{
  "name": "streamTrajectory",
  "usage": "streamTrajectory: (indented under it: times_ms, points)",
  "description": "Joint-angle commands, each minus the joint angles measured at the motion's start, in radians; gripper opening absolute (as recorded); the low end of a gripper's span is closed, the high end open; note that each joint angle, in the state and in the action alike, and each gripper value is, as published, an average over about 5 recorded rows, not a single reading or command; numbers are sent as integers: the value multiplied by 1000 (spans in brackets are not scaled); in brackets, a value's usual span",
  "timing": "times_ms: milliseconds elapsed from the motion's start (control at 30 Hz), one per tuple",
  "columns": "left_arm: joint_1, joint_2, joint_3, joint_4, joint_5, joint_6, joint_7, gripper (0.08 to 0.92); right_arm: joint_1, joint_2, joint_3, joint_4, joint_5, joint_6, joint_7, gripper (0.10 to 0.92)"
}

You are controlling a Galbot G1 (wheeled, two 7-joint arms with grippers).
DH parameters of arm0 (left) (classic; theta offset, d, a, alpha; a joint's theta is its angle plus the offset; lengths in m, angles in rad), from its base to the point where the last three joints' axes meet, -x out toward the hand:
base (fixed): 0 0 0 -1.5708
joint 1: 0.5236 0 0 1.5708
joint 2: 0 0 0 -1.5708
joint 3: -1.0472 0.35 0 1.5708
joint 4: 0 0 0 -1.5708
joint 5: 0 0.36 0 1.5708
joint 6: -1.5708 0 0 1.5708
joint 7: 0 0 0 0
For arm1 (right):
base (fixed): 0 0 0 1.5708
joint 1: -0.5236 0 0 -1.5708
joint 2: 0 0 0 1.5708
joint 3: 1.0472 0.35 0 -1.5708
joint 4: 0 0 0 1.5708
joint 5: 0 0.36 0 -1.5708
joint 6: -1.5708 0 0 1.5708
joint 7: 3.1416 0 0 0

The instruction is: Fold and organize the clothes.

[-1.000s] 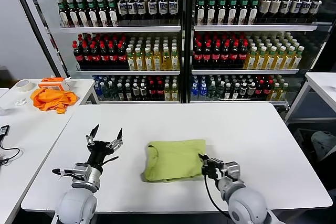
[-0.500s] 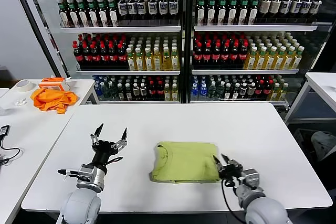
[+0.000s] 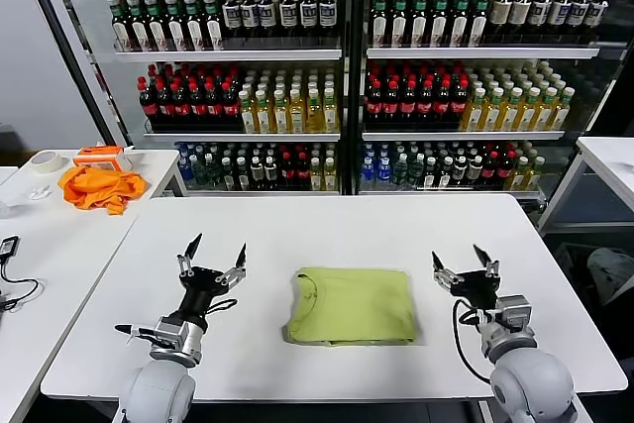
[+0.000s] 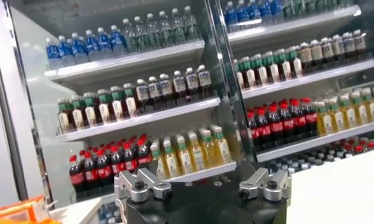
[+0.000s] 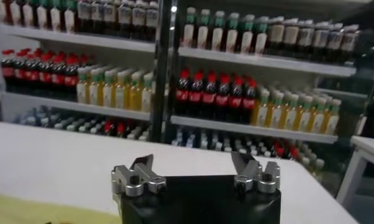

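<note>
Right pincer (image 3: 463, 264), prongs apart and empty, hovers lower right; left pincer (image 3: 210, 258), likewise spread, lower left. Between them, centre-low on the white desk (image 3: 327, 220), lies the folded lime-green T-shirt (image 3: 352, 306), slightly nearer the right pincer.

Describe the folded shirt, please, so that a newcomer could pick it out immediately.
Find the large white table in front of the drinks coolers. Near its front edge, between the raised open left gripper and right gripper, lies the lime-green T-shirt, folded into a flat rectangle. The only other garment, an orange cloth, lies crumpled on the side table.
</note>
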Motion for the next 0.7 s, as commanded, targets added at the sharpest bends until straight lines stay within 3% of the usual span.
streamTrajectory:
  times_ms: [33, 700]
  points:
    - [-30, 2, -2, 28, 5, -35, 12, 823, 60, 43, 37, -143, -103, 136, -31, 797]
    - [-58, 6, -32, 89, 11, -84, 40, 823, 98, 49, 6, -166, -184, 158, -41, 823]
